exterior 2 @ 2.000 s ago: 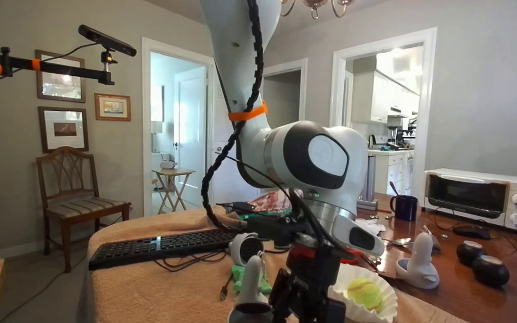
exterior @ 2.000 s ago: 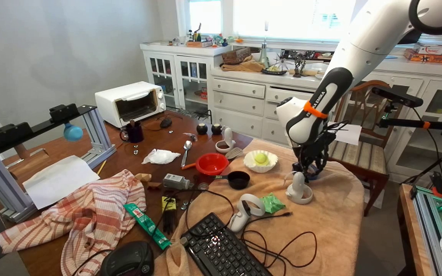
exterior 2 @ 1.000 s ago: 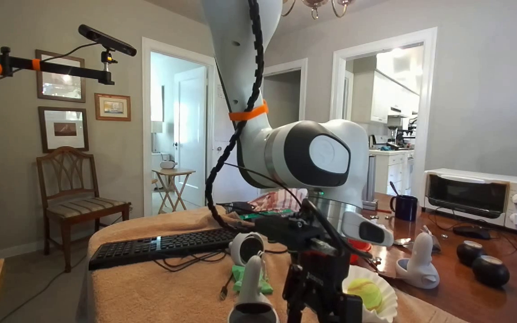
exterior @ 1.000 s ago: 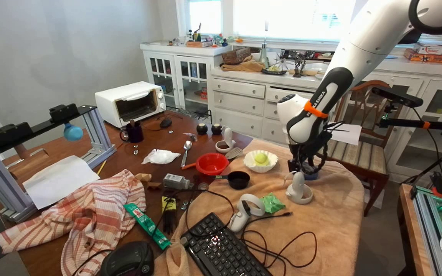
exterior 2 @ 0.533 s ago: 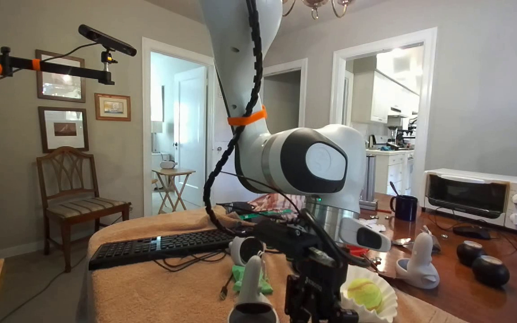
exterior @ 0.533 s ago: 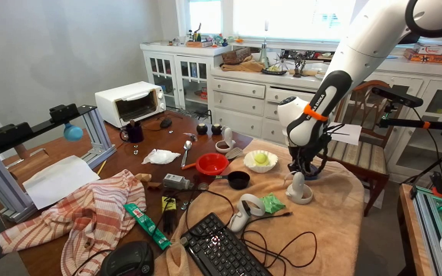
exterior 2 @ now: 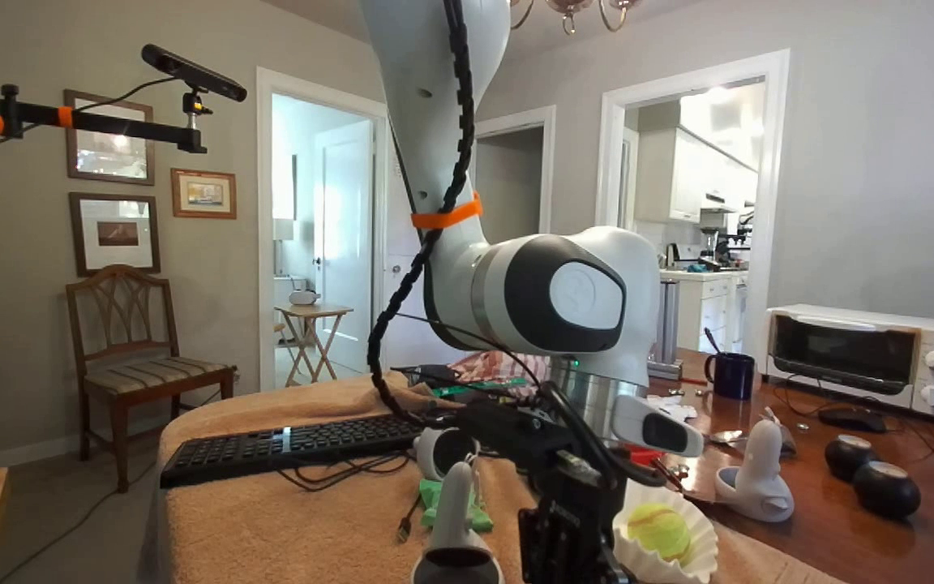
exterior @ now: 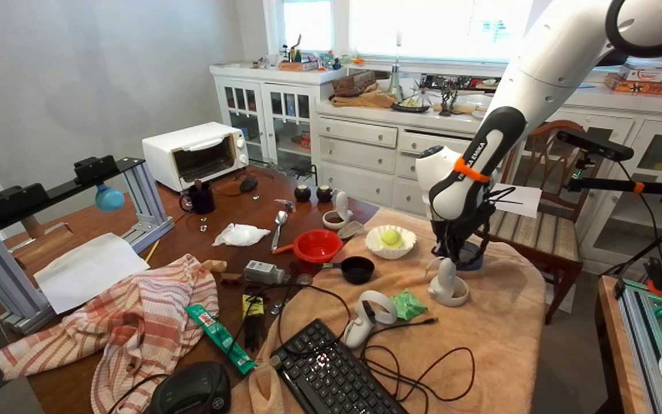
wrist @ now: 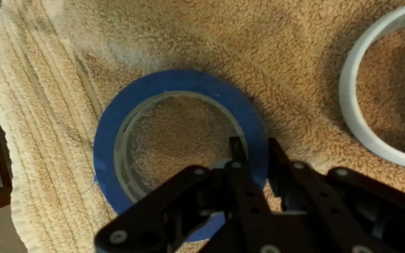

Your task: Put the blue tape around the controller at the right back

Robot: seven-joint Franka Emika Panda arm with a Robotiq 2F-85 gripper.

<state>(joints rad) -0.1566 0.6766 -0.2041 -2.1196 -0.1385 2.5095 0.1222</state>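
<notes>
The blue tape (wrist: 185, 80), a wide ring, lies on the tan towel in the wrist view. My gripper (wrist: 254, 140) is shut on the ring's wall, one finger inside the hole and the other outside. In an exterior view the tape (exterior: 472, 256) shows partly behind the gripper (exterior: 445, 253). White controllers with rings stand in both exterior views: one (exterior: 447, 277) close in front of the gripper, one (exterior: 361, 328) by the keyboard, and one (exterior 2: 755, 478) upright on bare wood at the right. The nearest one's ring (wrist: 350, 88) shows in the wrist view.
A white fluted bowl (exterior: 378, 248) with a tennis ball, a black pan (exterior: 357, 270) and a red bowl (exterior: 318, 246) stand left of the gripper. A green packet (exterior: 408, 305), cables and a keyboard (exterior: 331, 368) lie nearer. The towel's edge (wrist: 16, 147) is close to the tape.
The arm has shifted sideways and then down a little at the tape. The jaws have closed from wide onto the ring's wall. The controllers have not moved.
</notes>
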